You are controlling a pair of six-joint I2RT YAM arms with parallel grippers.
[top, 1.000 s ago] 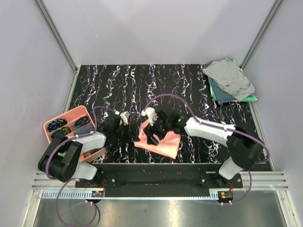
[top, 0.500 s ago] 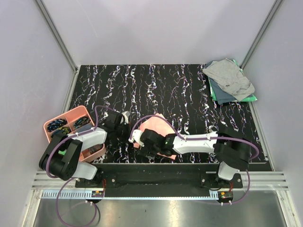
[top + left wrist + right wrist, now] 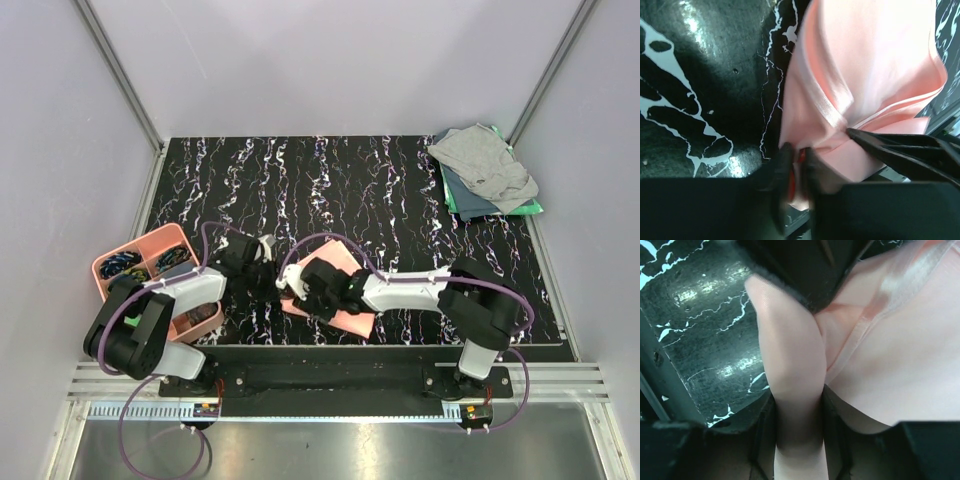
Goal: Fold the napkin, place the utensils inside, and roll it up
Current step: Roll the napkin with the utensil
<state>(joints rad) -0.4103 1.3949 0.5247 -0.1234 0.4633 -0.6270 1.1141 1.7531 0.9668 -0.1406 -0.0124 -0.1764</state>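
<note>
Right tool [image 3: 303, 290] now leftward on napkin [image 3: 340, 258]

Pink tray [image 3: 135, 245] – grey cloth [image 3: 485, 165]

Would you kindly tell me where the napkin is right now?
Top view: the napkin lies near the table's front edge, left of centre, right of the pink tray, under the right gripper.

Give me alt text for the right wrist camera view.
A bunched ridge of salmon-pink napkin is pinched between the two dark fingers of the right gripper, the rest spreading right. Black white-veined table lies to the left.
</note>
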